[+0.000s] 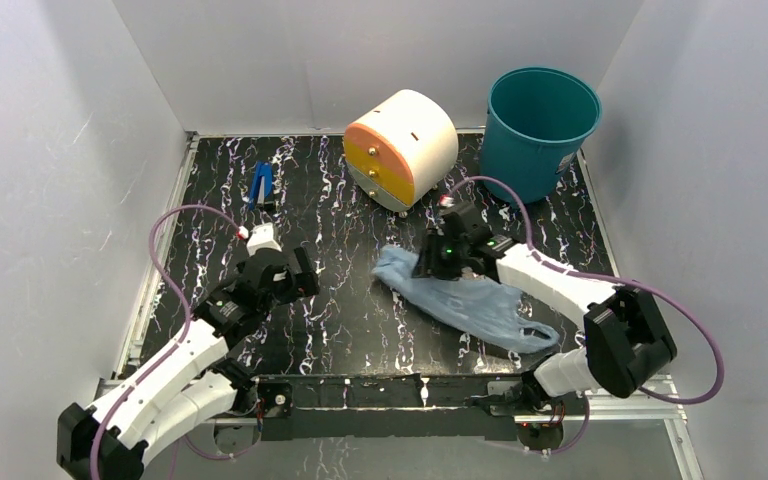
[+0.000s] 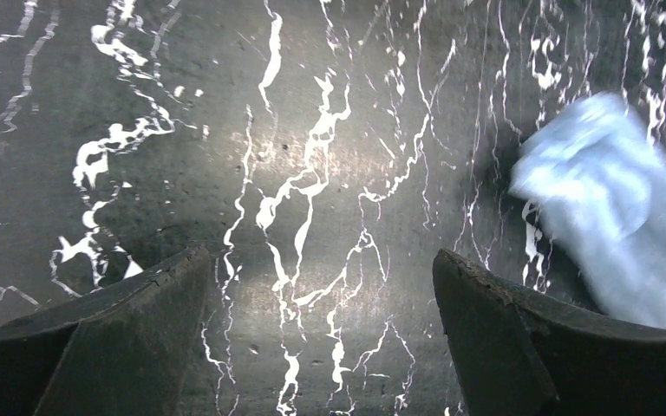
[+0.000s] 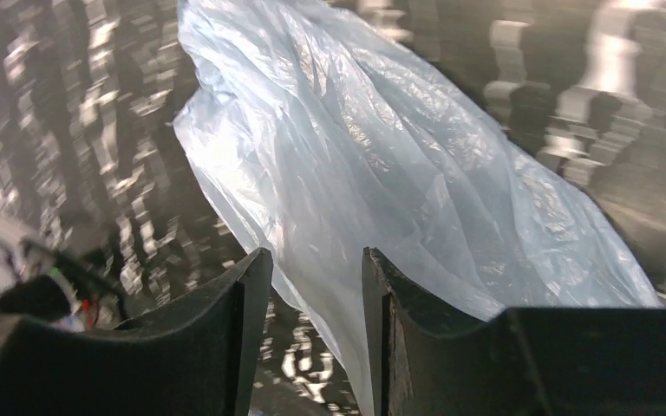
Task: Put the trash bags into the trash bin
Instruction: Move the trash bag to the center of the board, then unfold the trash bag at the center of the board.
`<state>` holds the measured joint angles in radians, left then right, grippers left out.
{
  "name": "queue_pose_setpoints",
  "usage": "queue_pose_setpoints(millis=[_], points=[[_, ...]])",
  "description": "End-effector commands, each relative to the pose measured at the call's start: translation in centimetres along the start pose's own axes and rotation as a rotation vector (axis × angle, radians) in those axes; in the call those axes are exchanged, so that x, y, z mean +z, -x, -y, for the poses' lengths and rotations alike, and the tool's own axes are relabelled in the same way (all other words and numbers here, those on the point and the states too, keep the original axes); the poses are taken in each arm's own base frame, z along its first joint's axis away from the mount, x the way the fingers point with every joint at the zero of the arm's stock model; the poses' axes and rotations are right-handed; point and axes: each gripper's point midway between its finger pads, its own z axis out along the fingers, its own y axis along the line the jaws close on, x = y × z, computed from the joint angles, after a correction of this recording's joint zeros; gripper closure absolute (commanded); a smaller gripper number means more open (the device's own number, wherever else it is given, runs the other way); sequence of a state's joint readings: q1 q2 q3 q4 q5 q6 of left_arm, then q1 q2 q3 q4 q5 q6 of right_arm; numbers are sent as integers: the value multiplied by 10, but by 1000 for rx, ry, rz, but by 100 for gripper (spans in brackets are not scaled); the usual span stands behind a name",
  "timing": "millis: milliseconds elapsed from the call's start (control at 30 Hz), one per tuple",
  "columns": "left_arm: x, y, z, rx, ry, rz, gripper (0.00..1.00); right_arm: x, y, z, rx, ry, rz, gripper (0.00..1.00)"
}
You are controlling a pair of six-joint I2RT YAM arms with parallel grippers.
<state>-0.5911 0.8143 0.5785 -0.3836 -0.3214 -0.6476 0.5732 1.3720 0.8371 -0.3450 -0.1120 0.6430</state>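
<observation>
The light-blue trash bag [image 1: 465, 298] lies crumpled flat on the black marbled table, right of centre. My right gripper [image 1: 428, 265] is down over its upper left part. In the right wrist view the bag [image 3: 355, 156] spreads ahead, and one edge of it runs into the narrow gap of the right gripper [image 3: 316, 256]; the jaws still stand apart, not pinched on it. The left gripper [image 1: 305, 272] hovers left of the bag, wide open over bare table [image 2: 321, 260], with the bag's end [image 2: 607, 217] at its right. The teal trash bin [image 1: 540, 125] stands upright at the back right.
A cream-and-orange drawer unit stands upright at the back centre, just left of the bin. A small blue object [image 1: 260, 185] sits at the back left. White walls close in the table on three sides.
</observation>
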Motion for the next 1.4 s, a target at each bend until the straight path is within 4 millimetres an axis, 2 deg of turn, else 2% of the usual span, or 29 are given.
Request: queue_pose_setpoints(millis=[0, 33, 100, 167, 267, 333, 433, 500, 600, 733, 833, 967, 1133, 1200, 1333, 1367], points=[[-18, 27, -20, -98, 78, 151, 3, -12, 5, -92, -132, 272, 21, 47], [-21, 30, -22, -115, 72, 176, 3, -17, 5, -105, -145, 322, 25, 45], [-26, 33, -23, -129, 57, 204, 3, -25, 16, -113, -147, 339, 72, 40], [-28, 31, -24, -130, 55, 202, 3, -33, 32, -106, -146, 265, 141, 30], [-23, 22, -20, -118, 37, 156, 3, -45, 46, -95, -215, 184, 214, 23], [-17, 13, -11, -112, 0, 115, 3, -51, 42, -106, -314, 261, 202, 20], [-6, -3, 4, -125, -56, 33, 4, -50, 19, -122, -453, 388, 81, 23], [-2, -11, 11, -148, -86, -9, 5, -44, 9, -128, -534, 425, 27, 24], [-2, -16, 12, -202, -95, -13, 6, -29, -9, -143, -654, 461, -12, 25], [-11, -10, 0, -266, -75, 53, 6, 0, -20, -160, -805, 435, -8, 25], [-21, -7, -17, -301, -14, 89, 6, 19, -34, -175, -909, 427, -61, 24], [-31, -6, -34, -334, 41, 123, 6, 44, -51, -193, -952, 467, -124, 23], [-36, -5, -41, -352, 56, 148, 6, 75, -53, -192, -901, 432, -150, 25], [-36, -4, -39, -343, 49, 149, 6, 82, -48, -187, -856, 367, -138, 32], [-30, -7, -25, -313, -5, 107, 6, 80, -21, -174, -722, 230, -50, 71], [-26, -8, -17, -300, -38, 91, 7, 75, -10, -169, -668, 209, -32, 74]])
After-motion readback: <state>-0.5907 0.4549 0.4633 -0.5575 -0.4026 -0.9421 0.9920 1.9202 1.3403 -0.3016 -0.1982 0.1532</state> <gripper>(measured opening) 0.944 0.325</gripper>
